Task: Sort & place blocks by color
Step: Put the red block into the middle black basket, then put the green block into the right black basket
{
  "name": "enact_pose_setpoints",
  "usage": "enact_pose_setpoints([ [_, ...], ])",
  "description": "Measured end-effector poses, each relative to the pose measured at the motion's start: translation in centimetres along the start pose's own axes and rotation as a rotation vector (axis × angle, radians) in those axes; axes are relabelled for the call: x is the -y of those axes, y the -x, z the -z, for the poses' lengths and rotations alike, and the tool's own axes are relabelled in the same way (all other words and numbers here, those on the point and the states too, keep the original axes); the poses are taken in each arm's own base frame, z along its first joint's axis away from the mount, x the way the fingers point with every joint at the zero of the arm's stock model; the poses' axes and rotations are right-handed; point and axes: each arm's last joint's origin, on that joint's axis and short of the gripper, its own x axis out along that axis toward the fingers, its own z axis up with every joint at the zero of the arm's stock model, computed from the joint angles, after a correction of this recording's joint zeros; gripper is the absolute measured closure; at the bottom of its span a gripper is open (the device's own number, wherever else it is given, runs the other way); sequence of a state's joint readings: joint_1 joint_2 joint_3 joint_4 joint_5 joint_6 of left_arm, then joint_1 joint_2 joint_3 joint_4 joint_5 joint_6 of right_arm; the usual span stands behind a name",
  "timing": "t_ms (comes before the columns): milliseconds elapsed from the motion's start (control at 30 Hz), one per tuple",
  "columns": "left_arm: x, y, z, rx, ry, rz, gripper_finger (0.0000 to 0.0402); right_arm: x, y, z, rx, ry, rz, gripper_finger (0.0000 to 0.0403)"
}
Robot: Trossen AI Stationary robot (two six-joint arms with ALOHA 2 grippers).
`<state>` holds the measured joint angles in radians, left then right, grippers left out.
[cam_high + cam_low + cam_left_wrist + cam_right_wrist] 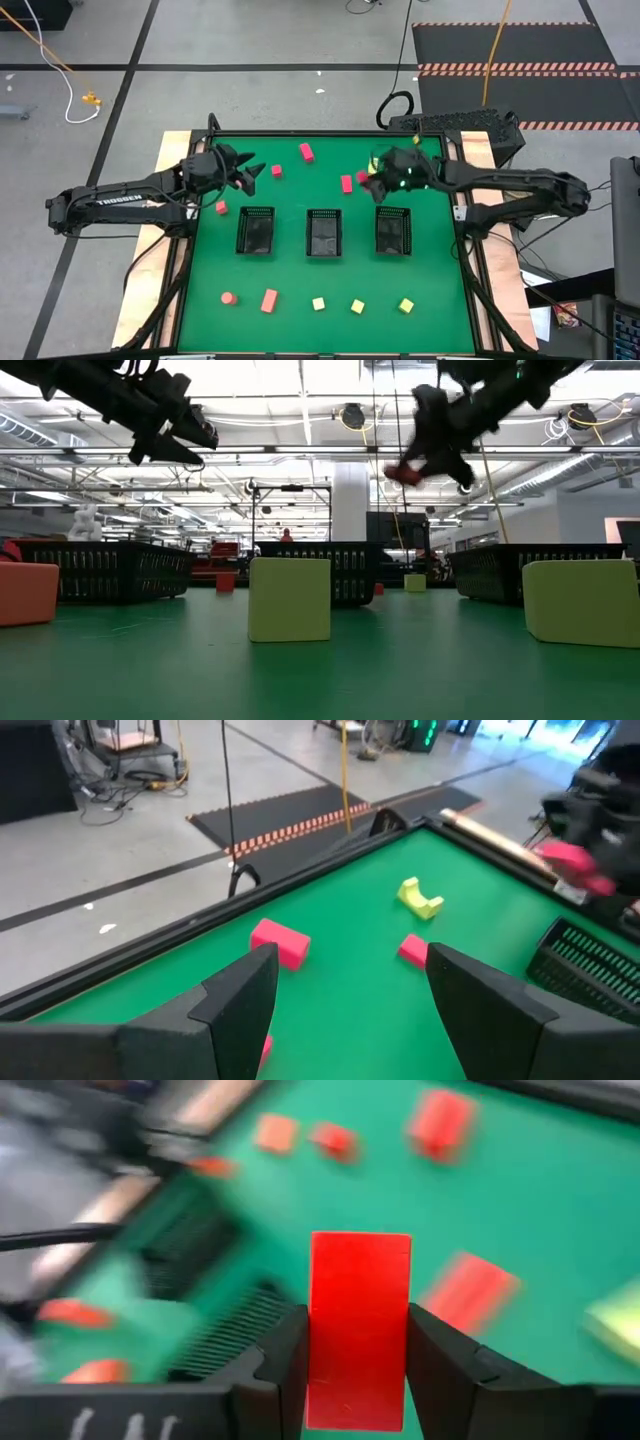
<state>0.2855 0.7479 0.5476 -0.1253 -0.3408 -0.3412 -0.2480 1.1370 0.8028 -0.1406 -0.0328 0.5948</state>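
Observation:
My right gripper (370, 181) hangs above the table's far right part, beyond the right basket (392, 230), shut on a red bar block (360, 1325). My left gripper (250, 172) is open and empty, raised over the far left part. Red blocks lie on the green table at the far side (306, 152), (276, 170), (346, 183), at the left (220, 207) and near the front (229, 297), (269, 300). Yellow-green blocks (318, 303), (357, 306), (406, 305) lie along the front. A yellow-green arch piece (420, 897) lies at the far side. My right gripper pinches the red bar by its two long sides (318, 1342) between its two fingers, which lie along the bar. The bar's free end (360, 1245) sticks out past the fingertips. In the low view the bar (403, 474) is lifted clear of the table.
Three black mesh baskets stand in a row across the table's middle: left (255, 230), middle (324, 232), right. The table has a raised black rim (310, 135) with wooden edges (168, 150) beyond it. Cables and a striped mat lie on the floor behind.

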Motion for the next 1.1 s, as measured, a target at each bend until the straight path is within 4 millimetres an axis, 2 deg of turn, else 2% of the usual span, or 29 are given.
enact_pose_setpoints([
  [67,0.1,0.0,-0.2,0.020,0.008,0.007,0.0147,-2.2,-0.6,0.2,0.041,0.051,-0.112,0.0282],
  [167,0.1,0.0,-0.3,0.030,0.012,0.011,0.0147,-4.5,-2.2,1.1,0.002,0.104,-0.172,0.0282],
  [367,0.1,0.0,-0.3,0.030,0.012,0.011,0.0147,-6.7,-7.1,3.6,-0.170,0.169,-0.138,0.0282],
  [533,0.1,0.0,-0.3,0.029,-0.001,0.010,0.0147,-7.6,-10.2,5.5,-0.289,0.238,-0.092,0.0282],
  [733,0.1,0.0,-0.3,0.031,-0.026,0.003,0.0147,-7.1,-11.5,6.1,-0.331,0.226,-0.046,0.0281],
  [800,0.1,0.0,-0.3,0.032,-0.033,0.002,0.0147,-7.0,-11.6,5.8,-0.317,0.217,-0.043,0.0261],
  [967,0.0,0.0,-0.3,0.033,-0.036,0.000,0.0147,-7.0,-11.6,5.0,-0.264,0.236,-0.075,0.0173],
  [1100,0.0,0.0,-0.3,0.031,-0.036,-0.001,0.0147,-7.2,-11.6,4.8,-0.243,0.268,-0.098,0.0127],
])
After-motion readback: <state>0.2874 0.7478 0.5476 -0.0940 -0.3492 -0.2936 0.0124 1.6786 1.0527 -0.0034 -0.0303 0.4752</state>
